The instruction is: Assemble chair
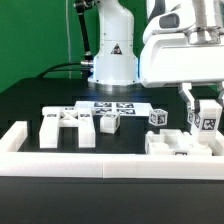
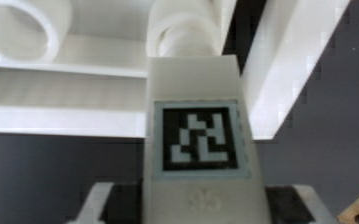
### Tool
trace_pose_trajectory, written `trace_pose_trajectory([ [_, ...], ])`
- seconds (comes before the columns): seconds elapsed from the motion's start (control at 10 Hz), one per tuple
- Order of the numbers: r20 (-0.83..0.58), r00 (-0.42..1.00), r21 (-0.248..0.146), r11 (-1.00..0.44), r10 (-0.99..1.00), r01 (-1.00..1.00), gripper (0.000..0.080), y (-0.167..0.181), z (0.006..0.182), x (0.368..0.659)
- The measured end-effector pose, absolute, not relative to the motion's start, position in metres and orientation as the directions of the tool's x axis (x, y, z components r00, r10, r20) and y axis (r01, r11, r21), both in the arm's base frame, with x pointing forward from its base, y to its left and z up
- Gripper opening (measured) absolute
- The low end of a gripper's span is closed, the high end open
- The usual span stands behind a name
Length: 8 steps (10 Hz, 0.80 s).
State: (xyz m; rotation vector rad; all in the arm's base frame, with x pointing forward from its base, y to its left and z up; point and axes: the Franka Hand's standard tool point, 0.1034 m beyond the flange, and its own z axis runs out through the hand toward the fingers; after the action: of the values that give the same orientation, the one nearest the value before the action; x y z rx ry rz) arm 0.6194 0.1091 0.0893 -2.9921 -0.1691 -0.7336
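The gripper [image 1: 199, 116] is cut off by the top and right edges of the exterior view, so only its lower part shows. The white bar [image 2: 197, 135] between its fingers [image 2: 108, 204] runs off the wrist picture. The fingers are dark, blurry and cut off too. Beyond the bar, a round white part [image 2: 25, 40] is blurry and cut off. The tag on the small block [image 1: 157, 117] near the gripper is too small to read.
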Motion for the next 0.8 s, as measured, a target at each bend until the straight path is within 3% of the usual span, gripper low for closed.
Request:
trace_pose_trajectory([
  [0.8, 0.551, 0.829, -0.022, -0.991, 0.096, 0.129, 0.0291, 0.1125, 0.0824, 0.61],
])
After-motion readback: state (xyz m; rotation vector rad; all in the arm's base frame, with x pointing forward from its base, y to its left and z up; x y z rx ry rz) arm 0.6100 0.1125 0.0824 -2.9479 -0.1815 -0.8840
